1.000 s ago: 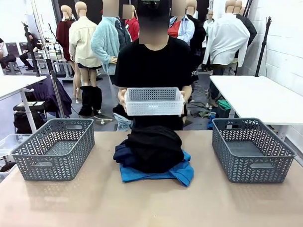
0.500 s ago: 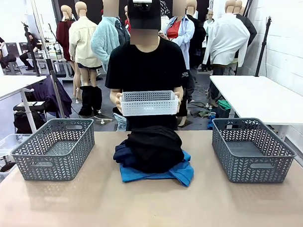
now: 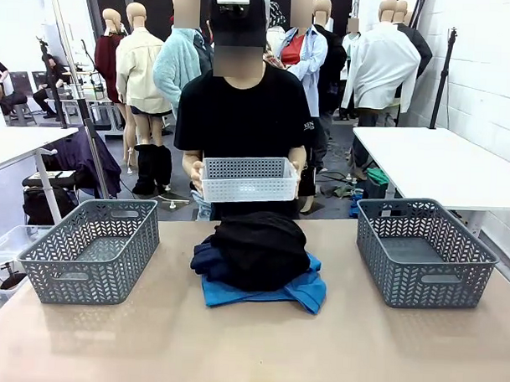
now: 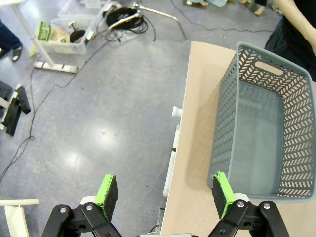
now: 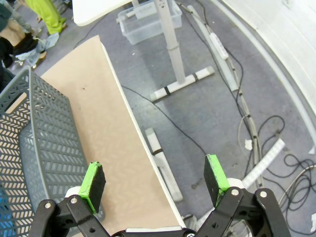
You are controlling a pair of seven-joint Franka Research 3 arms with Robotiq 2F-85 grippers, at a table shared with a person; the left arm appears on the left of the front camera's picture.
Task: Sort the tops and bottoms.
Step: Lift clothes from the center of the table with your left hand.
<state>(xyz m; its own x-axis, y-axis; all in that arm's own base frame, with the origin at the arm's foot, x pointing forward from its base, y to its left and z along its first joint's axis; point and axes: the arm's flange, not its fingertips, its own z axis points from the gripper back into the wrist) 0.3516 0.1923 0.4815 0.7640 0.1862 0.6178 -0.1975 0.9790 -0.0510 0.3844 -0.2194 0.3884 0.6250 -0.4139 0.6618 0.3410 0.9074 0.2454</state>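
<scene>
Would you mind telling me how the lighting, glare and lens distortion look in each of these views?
Front view: evenly lit and sharp, soft shadow under the pile of black and blue clothes. Left wrist view: glare patches on the glossy grey floor; the wide lens stretches the grey lattice plastic basket. Right wrist view: no glare; the edge of the beige table bows slightly.

The table (image 3: 249, 350) is seen in light tan. The left basket (image 3: 89, 252) and the right basket (image 3: 425, 251) are shown in grey with a herringbone cut-out pattern. The white tray (image 3: 249, 179) is dotted with small holes. A black garment (image 3: 260, 248), a navy garment (image 3: 204, 263) and a blue garment (image 3: 302, 289) are seen. A black T-shirt (image 3: 241, 115) is worn by the person. The left gripper (image 4: 163, 193) and the right gripper (image 5: 155, 181) are coloured black, with green pads (image 4: 107, 190).
</scene>
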